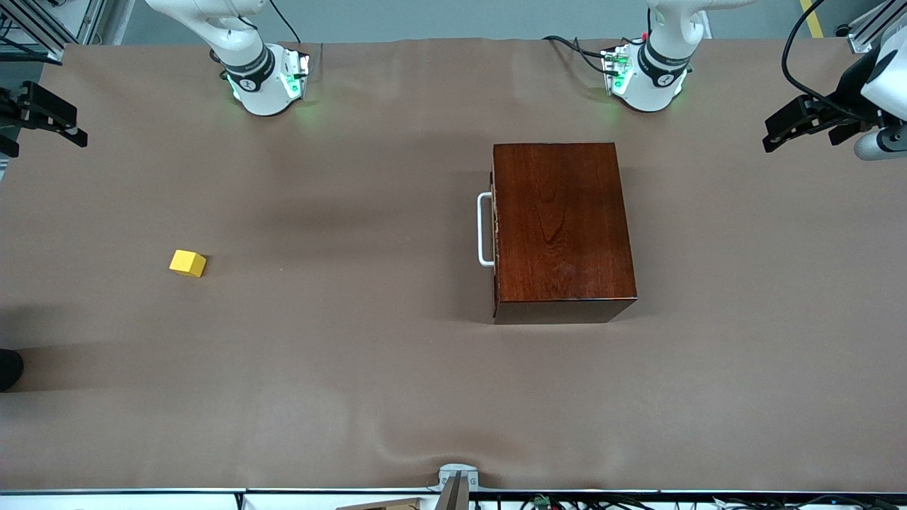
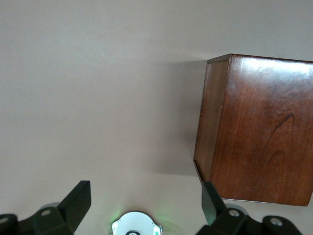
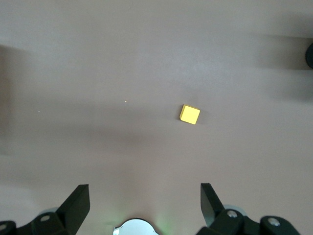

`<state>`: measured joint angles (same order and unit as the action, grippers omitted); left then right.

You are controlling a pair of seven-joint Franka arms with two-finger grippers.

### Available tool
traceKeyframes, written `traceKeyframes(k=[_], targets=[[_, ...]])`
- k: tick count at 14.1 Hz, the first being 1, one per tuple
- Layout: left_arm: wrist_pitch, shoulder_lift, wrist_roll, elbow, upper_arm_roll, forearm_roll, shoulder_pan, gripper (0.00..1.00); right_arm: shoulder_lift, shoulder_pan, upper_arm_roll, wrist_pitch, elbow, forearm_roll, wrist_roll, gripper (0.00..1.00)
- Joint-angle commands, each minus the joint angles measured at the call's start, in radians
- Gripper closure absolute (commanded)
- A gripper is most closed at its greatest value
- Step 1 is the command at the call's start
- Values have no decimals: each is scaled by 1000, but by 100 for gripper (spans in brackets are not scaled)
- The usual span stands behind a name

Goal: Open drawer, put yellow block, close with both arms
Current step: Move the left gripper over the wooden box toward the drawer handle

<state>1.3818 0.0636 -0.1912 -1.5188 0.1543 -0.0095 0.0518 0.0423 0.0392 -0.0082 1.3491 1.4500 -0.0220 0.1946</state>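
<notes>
- Where is the yellow block (image 1: 188, 263)?
- I see it on the bench (image 1: 354, 368), toward the right arm's end, well apart from the shut drawer (image 1: 494, 227). My right tool (image 3: 145, 201) hangs above it, released. My left tool (image 2: 146, 200) is released too, near the box (image 1: 560, 227).

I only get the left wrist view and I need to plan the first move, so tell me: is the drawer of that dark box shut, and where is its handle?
Observer: The drawer is shut; its white handle faces the right arm's end of the table.
Operator: Where is the yellow block?
Observer: The yellow block lies on the table, toward the right arm's end, well apart from the box.
Operator: And the right gripper?
Observer: The right gripper is open, empty, high over the table with the block in its view. The left gripper is open too.
</notes>
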Motion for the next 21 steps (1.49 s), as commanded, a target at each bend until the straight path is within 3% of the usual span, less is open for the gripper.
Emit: traceKeyframes(k=[1,9,12,15,18,21], targets=[[-18,10,3,9,4,0,5,0,-12,17,4,-7,-23,-18,8,0],[-18,-5,-1,29,28,5,-24,0,-13,18,2,24,-20,0,8,0],[-18,-51,-36,45,108,0,-27,0,-13,19,2,24,-20,1,8,0],[-7,-177,-198,139,244,2,-39,0,-13,25,2,25,-20,1,8,0],[45,-315,-371,228,264,61,-200,0,-13,28,2,25,-20,1,8,0],[133,-416,-474,252,254,131,-332,0,-13,30,4,24,-20,1,8,0]])
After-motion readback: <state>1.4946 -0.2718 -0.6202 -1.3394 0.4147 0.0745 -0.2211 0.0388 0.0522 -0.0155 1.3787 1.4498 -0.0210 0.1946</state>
